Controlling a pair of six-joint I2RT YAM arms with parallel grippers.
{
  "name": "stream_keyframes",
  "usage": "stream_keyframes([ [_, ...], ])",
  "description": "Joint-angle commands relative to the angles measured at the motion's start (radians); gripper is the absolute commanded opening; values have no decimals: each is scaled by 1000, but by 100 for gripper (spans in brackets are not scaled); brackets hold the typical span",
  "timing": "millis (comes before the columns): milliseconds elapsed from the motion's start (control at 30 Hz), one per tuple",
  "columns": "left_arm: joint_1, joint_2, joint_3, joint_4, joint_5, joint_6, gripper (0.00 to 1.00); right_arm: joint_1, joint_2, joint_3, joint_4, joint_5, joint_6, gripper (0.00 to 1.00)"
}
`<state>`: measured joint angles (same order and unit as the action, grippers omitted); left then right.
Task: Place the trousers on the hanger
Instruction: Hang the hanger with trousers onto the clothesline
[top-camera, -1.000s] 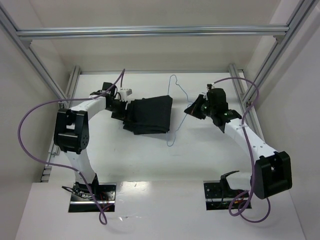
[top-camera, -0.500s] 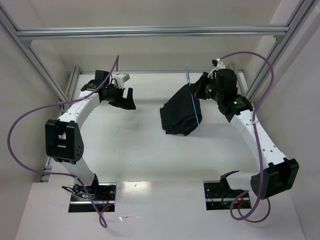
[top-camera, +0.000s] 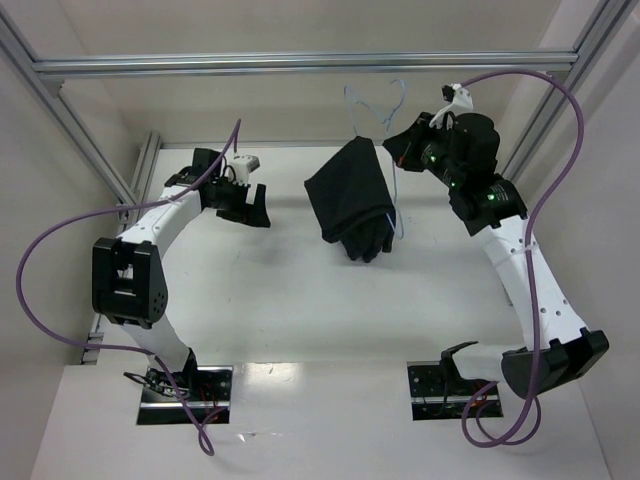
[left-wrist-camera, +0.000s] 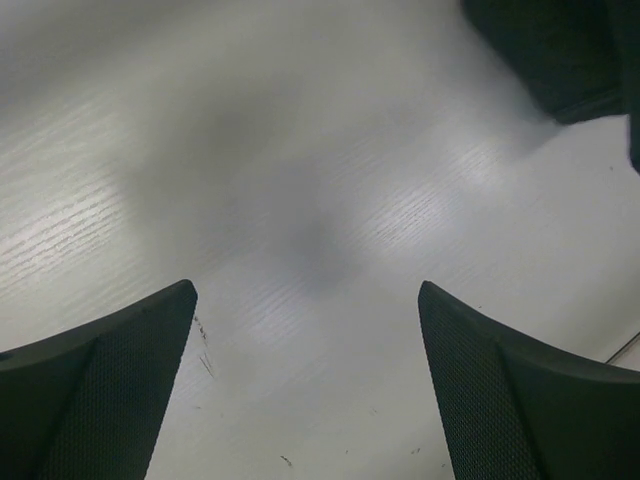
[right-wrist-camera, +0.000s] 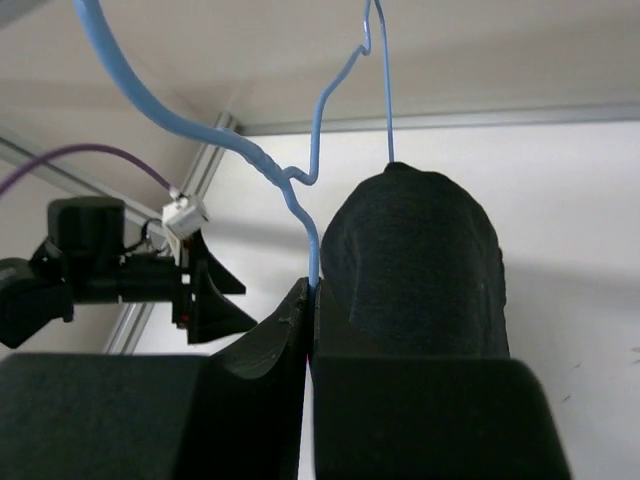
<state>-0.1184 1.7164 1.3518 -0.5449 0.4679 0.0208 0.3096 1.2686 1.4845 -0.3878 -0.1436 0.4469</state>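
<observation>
The black trousers (top-camera: 352, 198) hang folded over the light-blue wire hanger (top-camera: 392, 190), lifted above the table at the back centre. My right gripper (top-camera: 403, 146) is shut on the hanger's wire at the right end and holds it up. In the right wrist view the blue hanger (right-wrist-camera: 305, 205) runs up from between my shut fingers, with the trousers (right-wrist-camera: 415, 265) draped just right of them. My left gripper (top-camera: 256, 205) is open and empty, left of the trousers and apart from them. In the left wrist view the left gripper (left-wrist-camera: 305, 300) shows only bare table between its fingers.
Silver aluminium frame bars (top-camera: 300, 64) cross the back and run down both sides. A dark corner of the trousers (left-wrist-camera: 545, 50) shows at the top right of the left wrist view. The white table (top-camera: 300, 290) lies below both arms.
My right gripper has raised the hanger with the trousers on it up and back off the table. My left gripper moved up and now stands still.
</observation>
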Motion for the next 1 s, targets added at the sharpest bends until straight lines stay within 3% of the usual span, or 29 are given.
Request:
stream_keyframes([
  [0,2,-54,-25,53,-5,2,99,26,-32,112,141,30,-43,0],
  [233,2,-54,-43,62,-23,11,99,52,-32,194,122,76,-65,0],
  [633,2,-63,-52,62,-23,11,99,52,121,399,46,199,-85,0],
  [967,2,-90,-72,62,-32,21,99,52,206,419,35,211,-37,0],
])
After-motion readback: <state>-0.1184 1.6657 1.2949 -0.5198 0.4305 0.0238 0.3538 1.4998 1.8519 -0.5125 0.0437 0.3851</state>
